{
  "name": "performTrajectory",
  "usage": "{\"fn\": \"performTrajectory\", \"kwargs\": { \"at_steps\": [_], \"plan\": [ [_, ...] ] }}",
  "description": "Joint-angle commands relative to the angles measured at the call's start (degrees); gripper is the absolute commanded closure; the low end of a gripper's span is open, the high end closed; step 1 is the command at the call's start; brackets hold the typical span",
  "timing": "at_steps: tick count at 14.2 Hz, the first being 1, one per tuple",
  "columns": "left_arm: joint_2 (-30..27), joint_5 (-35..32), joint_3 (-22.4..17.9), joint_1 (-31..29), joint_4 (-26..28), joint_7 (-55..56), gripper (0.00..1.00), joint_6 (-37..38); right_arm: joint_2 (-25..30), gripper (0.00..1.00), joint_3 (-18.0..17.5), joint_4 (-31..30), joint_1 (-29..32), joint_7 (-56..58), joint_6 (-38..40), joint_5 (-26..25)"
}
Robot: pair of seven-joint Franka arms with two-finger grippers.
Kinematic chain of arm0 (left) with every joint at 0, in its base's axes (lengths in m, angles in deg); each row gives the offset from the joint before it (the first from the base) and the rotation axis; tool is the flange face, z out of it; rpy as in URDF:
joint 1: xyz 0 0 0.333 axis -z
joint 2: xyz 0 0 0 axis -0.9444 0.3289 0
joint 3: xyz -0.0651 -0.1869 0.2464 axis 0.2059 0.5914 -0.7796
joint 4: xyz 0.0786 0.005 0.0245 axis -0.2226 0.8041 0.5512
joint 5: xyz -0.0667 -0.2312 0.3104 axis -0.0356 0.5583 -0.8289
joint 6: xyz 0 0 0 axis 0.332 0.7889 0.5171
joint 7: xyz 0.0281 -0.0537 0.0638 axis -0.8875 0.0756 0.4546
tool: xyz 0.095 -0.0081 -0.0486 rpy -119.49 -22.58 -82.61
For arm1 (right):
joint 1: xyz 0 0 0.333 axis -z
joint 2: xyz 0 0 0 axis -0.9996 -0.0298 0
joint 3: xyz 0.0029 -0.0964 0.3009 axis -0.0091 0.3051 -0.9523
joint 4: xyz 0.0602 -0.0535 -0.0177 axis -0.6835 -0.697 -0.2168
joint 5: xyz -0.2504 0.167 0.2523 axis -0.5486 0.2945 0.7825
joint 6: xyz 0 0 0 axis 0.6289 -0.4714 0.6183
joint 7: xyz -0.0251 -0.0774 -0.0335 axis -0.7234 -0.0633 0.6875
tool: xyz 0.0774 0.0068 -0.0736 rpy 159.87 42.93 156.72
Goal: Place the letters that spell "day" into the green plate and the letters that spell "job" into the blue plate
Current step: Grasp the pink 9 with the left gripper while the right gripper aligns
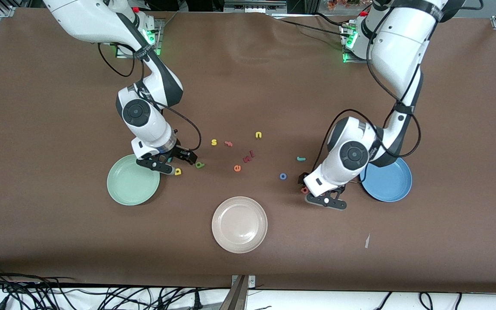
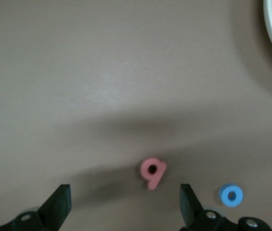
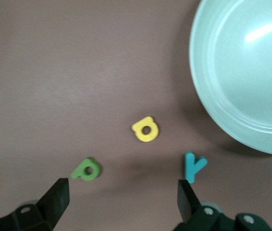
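Note:
My right gripper [image 1: 175, 162] hangs open low over the table beside the green plate [image 1: 121, 191]. Its wrist view shows the yellow "a" [image 3: 145, 129], the olive-green "d" [image 3: 86, 170] and the teal "y" [image 3: 193, 166] lying flat just ahead of the open jaws [image 3: 122, 198], next to the green plate [image 3: 251, 110]. My left gripper [image 1: 312, 191] is open near the blue plate [image 1: 396, 189], over the salmon "b" [image 2: 153, 172]. The blue "o" [image 2: 231, 195] lies beside it. The teal "j" [image 1: 301, 159] lies farther from the front camera. Both plates hold nothing.
A cream-white plate [image 1: 239, 224] sits near the table's front middle. Other letters lie mid-table: yellow "s" [image 1: 214, 142], pink "f" [image 1: 229, 144], yellow "u" [image 1: 258, 134], orange "e" [image 1: 237, 168] and two small red pieces [image 1: 248, 156].

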Motion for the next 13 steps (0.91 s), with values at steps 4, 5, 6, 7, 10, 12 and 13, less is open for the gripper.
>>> {"fn": "performTrajectory", "kwargs": {
  "at_steps": [4,5,6,7,10,12,13],
  "plan": [
    [5.5,-1.8,-0.9,2.2,-5.9,1.3,0.06,0.7,4.7,0.02,-0.1,-9.3,3.1,2.1,-4.2,-0.9],
    [5.6,-1.9,-0.9,2.2,-5.9,1.3,0.1,0.7,4.8,0.04,-0.1,-10.1,3.1,2.1,-4.8,-0.9],
    [6.0,-1.9,-1.0,2.2,-5.8,1.2,0.13,0.7,4.9,0.05,-0.1,-11.0,3.2,2.1,-5.4,-0.9],
    [6.0,-1.9,-1.0,2.2,-5.8,1.2,0.17,0.7,5.0,0.05,-0.1,-12.2,3.2,2.1,-6.6,-0.9],
    [6.2,-1.9,-1.0,2.4,-5.7,1.2,0.25,0.7,5.0,0.08,0.0,-15.1,3.6,2.6,-10.5,-0.9],
    [6.2,-1.9,-1.0,2.7,-5.6,1.3,0.32,0.7,5.5,0.12,0.1,-15.9,4.1,3.4,-10.8,-0.9],
    [6.3,-1.9,-1.0,3.0,-5.4,1.4,0.35,0.7,5.5,0.12,0.1,-16.0,4.3,4.0,-10.8,-0.9]
  ]
}}
